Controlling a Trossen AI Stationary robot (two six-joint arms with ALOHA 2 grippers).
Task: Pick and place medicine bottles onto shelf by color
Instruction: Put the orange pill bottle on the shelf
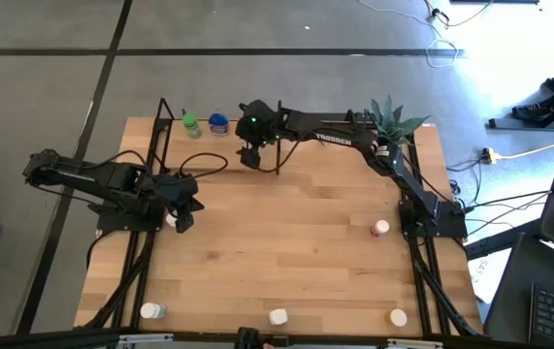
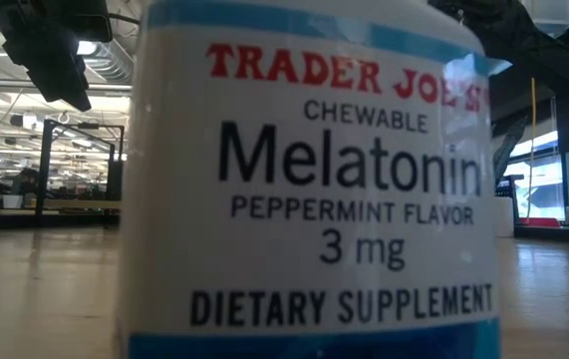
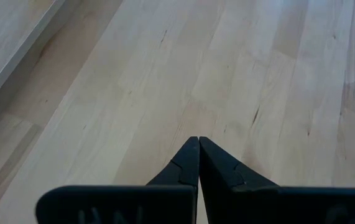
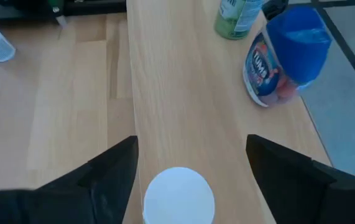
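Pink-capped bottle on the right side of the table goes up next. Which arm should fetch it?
Right. The pink-capped bottle stands beside the right arm's base, and the right gripper is open above a white-capped bottle on the shelf. The shut left gripper is across the table.

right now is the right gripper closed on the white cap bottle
No, the right gripper is open, its fingers standing apart on either side of the white-capped bottle on the shelf.
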